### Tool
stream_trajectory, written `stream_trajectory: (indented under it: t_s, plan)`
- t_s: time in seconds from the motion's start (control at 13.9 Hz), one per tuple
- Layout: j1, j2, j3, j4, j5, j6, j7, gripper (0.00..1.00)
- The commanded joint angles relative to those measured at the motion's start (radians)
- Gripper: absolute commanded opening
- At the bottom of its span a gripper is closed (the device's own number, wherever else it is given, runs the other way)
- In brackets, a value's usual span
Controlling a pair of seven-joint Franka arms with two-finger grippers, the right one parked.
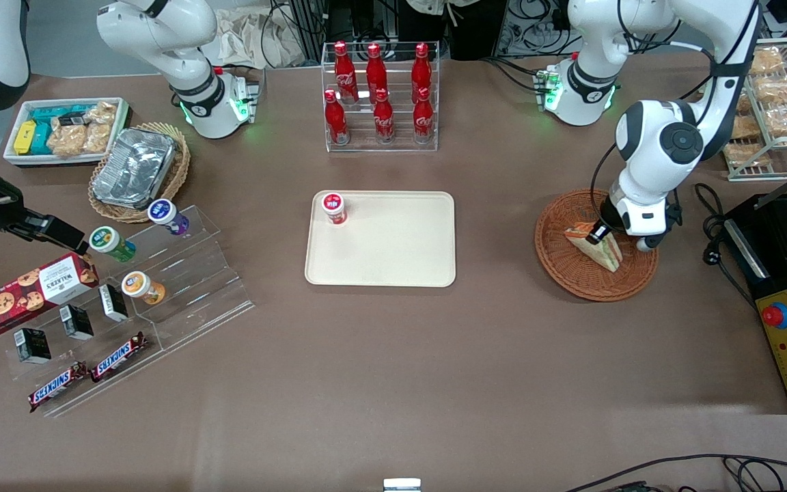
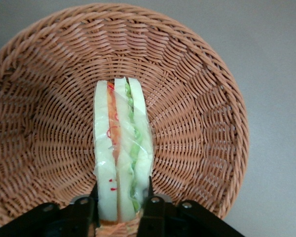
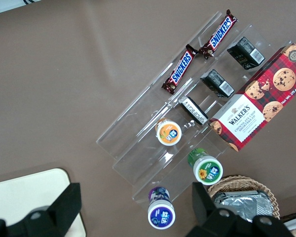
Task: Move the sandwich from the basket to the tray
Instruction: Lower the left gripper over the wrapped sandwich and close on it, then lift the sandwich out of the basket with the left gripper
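**Wicker still holds the sandwich; the lift is yet to come**

Woven reddish-brown cane makes up the round, shallow basket (image 1: 574,273), which sits on the brown worktop toward the working arm's end. Inside it the sandwich (image 2: 122,148) stands on edge: a triangular wedge of pale, soft-looking white bread wrapped in clear film, with orange, red and green filling showing in stripes along its cut face. The gripper (image 1: 600,236) is down in the basket, and the wrist view shows its two dark fingers (image 2: 152,203) pressed against the two outer bread faces at one end of the wedge, closed to the sandwich's thickness.

By my reading the grasp is made but nothing has been carried: the sandwich is still within the basket rim, and whether it has left the weave I cannot tell. Left to do are the lift, the carry sideways and the set-down.

The tray (image 1: 393,253), a smooth cream plastic rectangle with rounded corners and a low rim, lies well apart from the basket, near the worktop's middle. A small red-capped bottle (image 1: 333,208) stands in one of its corners farther from the front camera; the remaining surface is bare.
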Motion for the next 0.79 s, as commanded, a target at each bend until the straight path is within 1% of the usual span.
stream_trajectory:
  t_s: [0.0,0.14,0.29,0.36,0.5,0.72]
  plan:
    - [-0.012,-0.077,0.01,0.068,0.011,-0.161,-0.022,0.0]
    - [-0.012,-0.103,0.005,0.163,0.031,-0.316,-0.018,0.0]
    - [-0.015,-0.103,0.002,0.322,0.034,-0.534,-0.009,0.0]
    - [-0.016,-0.103,0.0,0.393,0.036,-0.611,-0.009,0.0]
    - [-0.016,-0.106,-0.015,0.506,0.036,-0.72,0.01,0.0]
    - [-0.009,-0.105,-0.013,0.657,0.031,-0.895,0.102,0.0]
